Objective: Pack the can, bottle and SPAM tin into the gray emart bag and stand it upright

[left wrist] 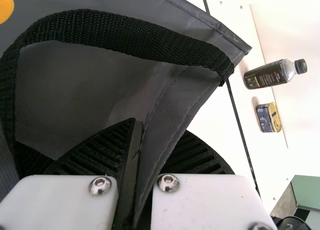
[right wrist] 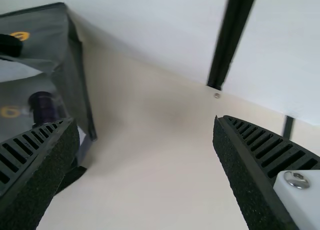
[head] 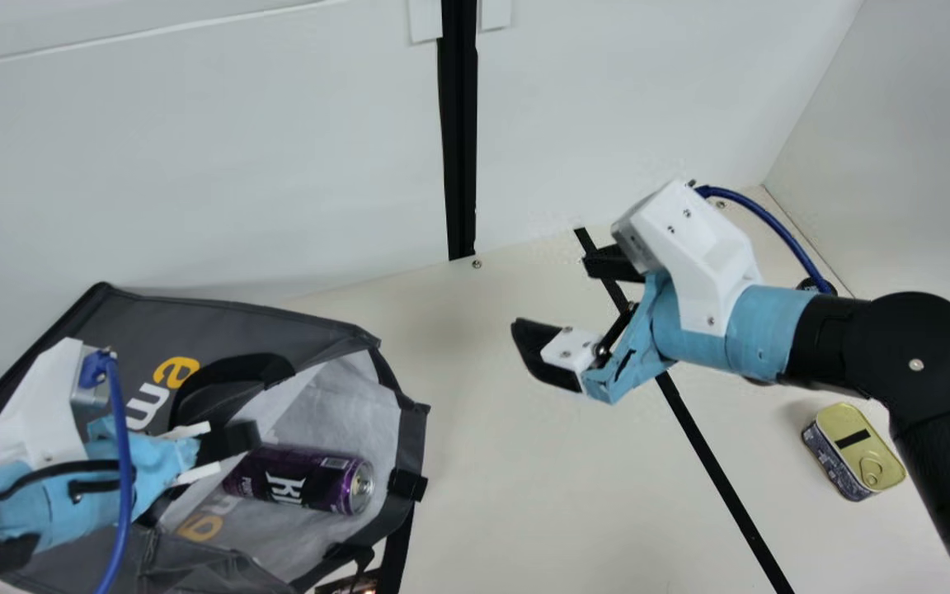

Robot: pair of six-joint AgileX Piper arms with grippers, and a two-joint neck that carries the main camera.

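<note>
Pinched in the left gripper [left wrist: 159, 132], a fold of the gray emart bag [head: 236, 323]. Inside its mouth, on its side, the purple can [head: 302, 480]. Outside on the table [head: 483, 429], the black-capped bottle [left wrist: 267, 75] and gold-lidded SPAM tin [head: 858, 450]. Best, probably, to steady the mouth, fetch the tin with the right gripper [head: 556, 295] — wide, empty — and lower it past the black webbing handle [left wrist: 140, 34] without snagging. White lettering on the can, orange and white on the bag, dark labels on bottle and tin.

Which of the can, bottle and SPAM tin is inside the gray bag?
The purple can, lying in the gray bag; the bottle and SPAM tin are outside.
</note>
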